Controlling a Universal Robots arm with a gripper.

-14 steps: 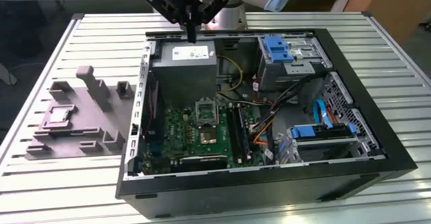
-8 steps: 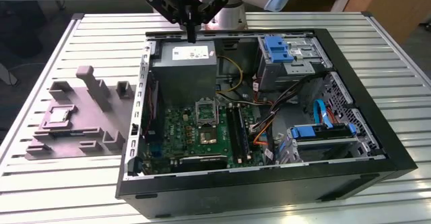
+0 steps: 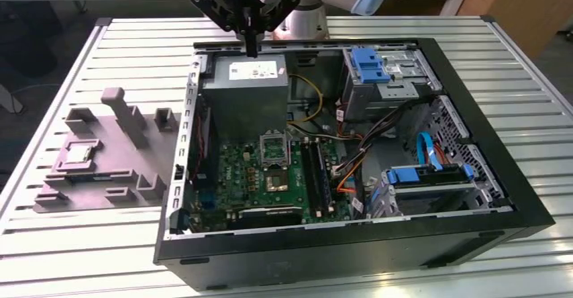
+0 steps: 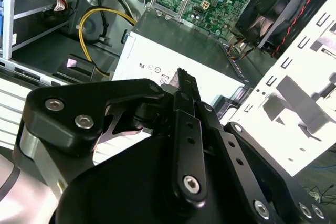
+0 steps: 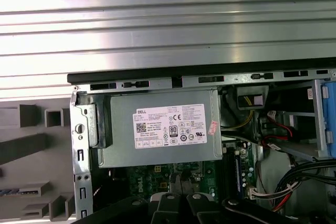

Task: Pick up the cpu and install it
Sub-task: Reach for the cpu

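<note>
Tool [image 3: 253, 50] hangs above the power supply [image 3: 243, 76], cpu [image 3: 79, 153] well apart.

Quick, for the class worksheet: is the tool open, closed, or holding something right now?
Tool: closed, fingers pressed together with nothing between them, poised over the grey metal box.

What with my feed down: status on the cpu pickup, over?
Black gripper shut, empty, over large grey white-labelled metal box. Small square silvery cpu on grey moulded fixture, the exterior view's left of case. Nothing over it.
</note>
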